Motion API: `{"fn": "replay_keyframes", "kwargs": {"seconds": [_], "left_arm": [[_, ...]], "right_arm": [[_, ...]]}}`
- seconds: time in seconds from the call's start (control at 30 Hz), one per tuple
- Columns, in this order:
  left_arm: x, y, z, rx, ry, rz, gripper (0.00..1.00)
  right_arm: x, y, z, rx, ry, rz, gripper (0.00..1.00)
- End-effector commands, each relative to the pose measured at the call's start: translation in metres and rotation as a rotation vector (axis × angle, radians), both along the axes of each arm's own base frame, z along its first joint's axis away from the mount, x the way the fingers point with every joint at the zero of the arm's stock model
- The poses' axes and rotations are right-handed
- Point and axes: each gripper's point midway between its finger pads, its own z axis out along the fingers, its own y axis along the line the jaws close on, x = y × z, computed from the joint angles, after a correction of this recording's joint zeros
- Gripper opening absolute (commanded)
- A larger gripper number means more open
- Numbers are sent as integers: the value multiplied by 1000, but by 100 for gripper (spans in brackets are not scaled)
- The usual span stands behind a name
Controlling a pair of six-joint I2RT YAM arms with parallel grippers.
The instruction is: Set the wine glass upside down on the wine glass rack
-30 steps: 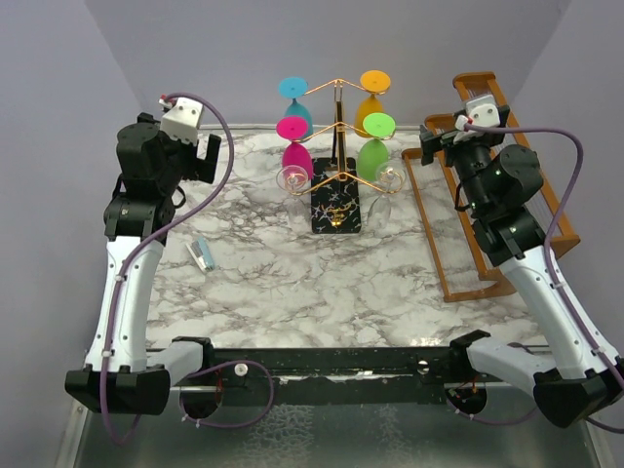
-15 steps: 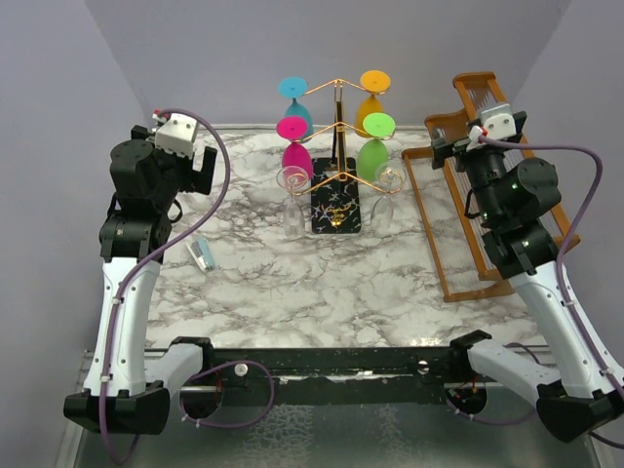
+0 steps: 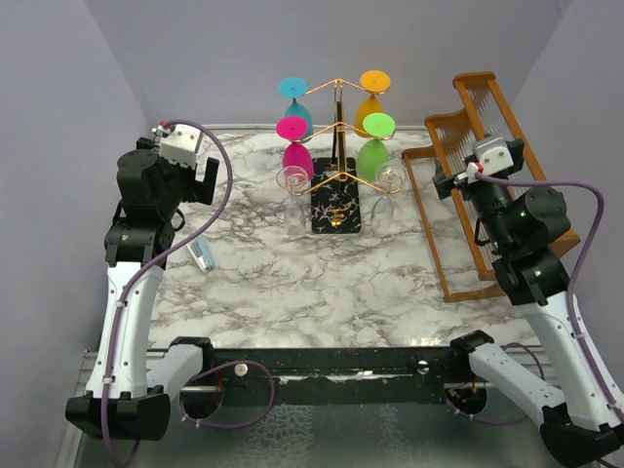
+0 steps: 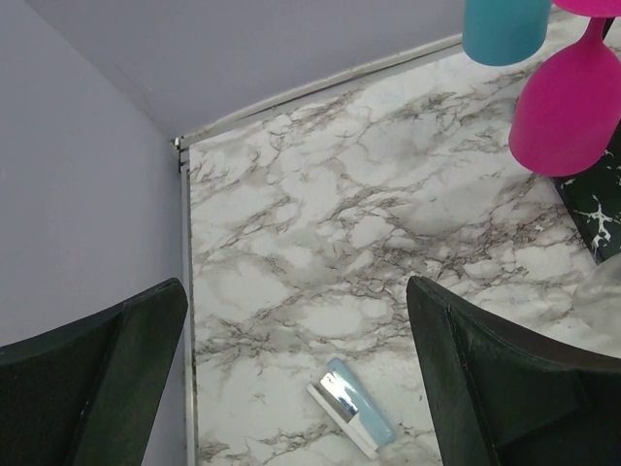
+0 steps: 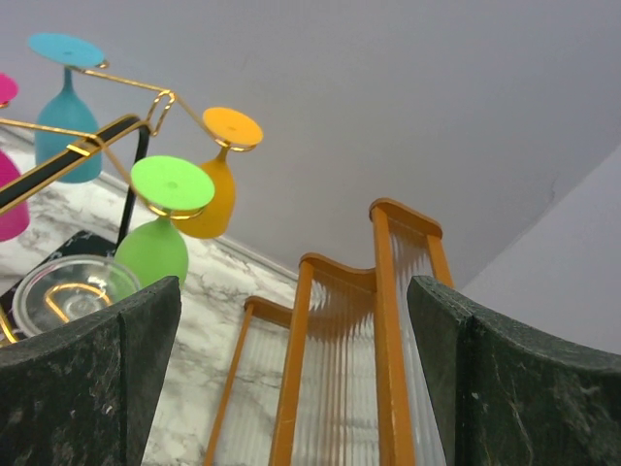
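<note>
Far centre: wine glass rack [image 3: 334, 208], with clear wine glass [image 3: 390, 176] hanging upside down on its low right arm. Left gripper [image 4: 296, 291] and right gripper [image 5: 296, 291] spread wide, empty, well apart from both, one on either side.

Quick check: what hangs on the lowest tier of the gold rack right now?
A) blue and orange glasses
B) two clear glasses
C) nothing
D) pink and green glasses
B: the left clear glass and the right clear glass hang foot-up from the bottom arms of the wine glass rack.
</note>
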Motion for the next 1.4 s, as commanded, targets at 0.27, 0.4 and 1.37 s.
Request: {"fn": "replay_keyframes", "kwargs": {"seconds": [0.27,0.4,1.37], "left_arm": [[-13,15,27,-11,-86,59,99],[-3,13,56,-164,-201,94,99],[9,10,41,-144,-145,70,99]], "right_arm": [[-10,9,-19,24,97,98,99],[-10,4,-24,46,107,79,99],[7,-13,-40,153,148,-20,100]]}}
